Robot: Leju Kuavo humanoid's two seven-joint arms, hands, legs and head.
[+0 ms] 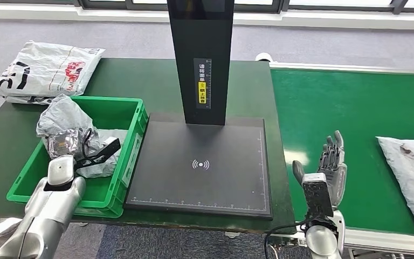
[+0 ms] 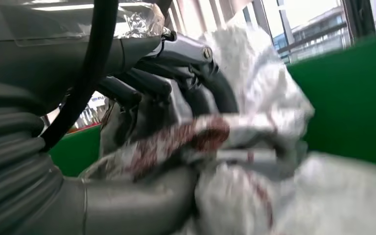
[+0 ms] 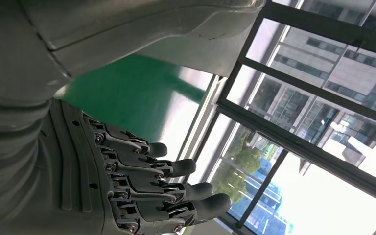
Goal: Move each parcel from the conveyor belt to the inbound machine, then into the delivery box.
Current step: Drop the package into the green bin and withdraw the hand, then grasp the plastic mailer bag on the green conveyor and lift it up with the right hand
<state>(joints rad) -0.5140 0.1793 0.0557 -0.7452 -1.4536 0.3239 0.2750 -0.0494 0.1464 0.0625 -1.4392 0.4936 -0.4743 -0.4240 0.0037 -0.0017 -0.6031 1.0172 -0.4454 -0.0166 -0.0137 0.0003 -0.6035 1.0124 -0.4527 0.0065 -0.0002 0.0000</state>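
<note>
Our left hand (image 1: 89, 156) grips a crumpled grey parcel (image 1: 64, 127) inside the green box (image 1: 132, 140) (soft and light, we judge). Our right hand (image 1: 331, 162) hovers open-fingered, with the next parcel (image 1: 412, 172) lying on the conveyor belt (image 1: 345, 102) off to its right; we'd pinch a loose fold.

We see bare belt (image 1: 334, 102) between our right hand (image 1: 331, 162) and the parcel (image 1: 412, 172) at the belt's right end. The black post (image 1: 200, 59) stands over the scanner pad (image 1: 205, 172), blocking its far edge. Crumpled bags (image 1: 70, 132) crowd the green bin (image 1: 126, 145).
</note>
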